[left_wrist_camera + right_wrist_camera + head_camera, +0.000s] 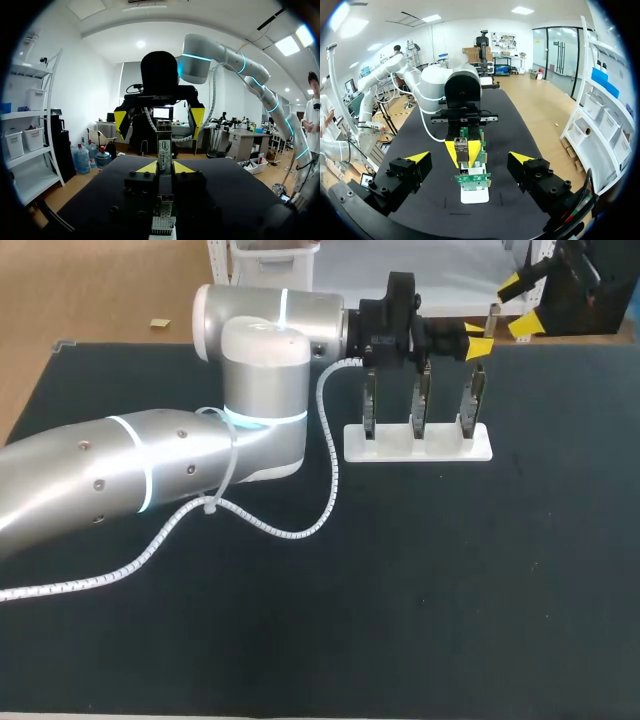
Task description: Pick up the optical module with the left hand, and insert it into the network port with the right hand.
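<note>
1. At the upper middle of the head view, my left pincer (477, 340) is closed on the module (164, 145), which sits just over the boards (420, 400). Pickup looks done.
2. At the upper right, my right pincer (518, 305) is wide open. It faces the module without touching it. Handover and insertion are left.
3. Both pincers sit near the far edge of the table (400, 590), with the stand (440, 452) just below them in the frame. I judge the freer room to be toward the lower right.
</note>
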Tool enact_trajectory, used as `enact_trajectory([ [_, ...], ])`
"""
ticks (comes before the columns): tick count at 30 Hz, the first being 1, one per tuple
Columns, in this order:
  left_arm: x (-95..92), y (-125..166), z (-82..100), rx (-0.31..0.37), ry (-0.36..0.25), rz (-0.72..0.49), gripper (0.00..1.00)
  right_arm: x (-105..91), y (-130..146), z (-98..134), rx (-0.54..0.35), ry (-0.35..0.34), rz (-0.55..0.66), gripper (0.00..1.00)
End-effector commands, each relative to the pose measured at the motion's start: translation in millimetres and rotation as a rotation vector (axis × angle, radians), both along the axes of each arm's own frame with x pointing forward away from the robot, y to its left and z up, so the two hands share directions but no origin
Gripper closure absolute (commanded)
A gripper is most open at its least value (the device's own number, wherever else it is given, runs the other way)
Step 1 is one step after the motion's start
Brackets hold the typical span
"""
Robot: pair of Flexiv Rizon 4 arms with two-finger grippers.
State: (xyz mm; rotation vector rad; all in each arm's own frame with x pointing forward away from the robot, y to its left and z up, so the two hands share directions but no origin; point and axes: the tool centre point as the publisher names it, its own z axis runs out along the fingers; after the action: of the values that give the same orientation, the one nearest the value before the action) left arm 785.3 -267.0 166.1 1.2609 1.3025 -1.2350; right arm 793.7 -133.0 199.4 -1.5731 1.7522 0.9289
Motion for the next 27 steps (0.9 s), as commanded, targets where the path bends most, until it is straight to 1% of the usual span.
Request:
enact_trajectory([
  [1, -0.8, 0.6, 1.1, 0.004, 0.001, 0.002, 1.0, -4.0, 2.8, 1.8, 0.005, -0.003, -0.004, 0.0],
  [8, -0.8, 0.6, 1.1, 0.004, 0.001, 0.002, 1.0, -3.8, 8.2, 2.9, 0.038, 0.016, 0.005, 0.0],
  [13, -0.8, 0.6, 1.1, 0.004, 0.001, 0.002, 1.0, -5.0, 13.6, 1.3, 0.042, 0.027, 0.028, 0.0],
  [27, -0.8, 0.6, 1.1, 0.004, 0.001, 0.002, 1.0, -2.1, 22.6, 4.0, 0.047, 0.026, 0.059, 0.0],
])
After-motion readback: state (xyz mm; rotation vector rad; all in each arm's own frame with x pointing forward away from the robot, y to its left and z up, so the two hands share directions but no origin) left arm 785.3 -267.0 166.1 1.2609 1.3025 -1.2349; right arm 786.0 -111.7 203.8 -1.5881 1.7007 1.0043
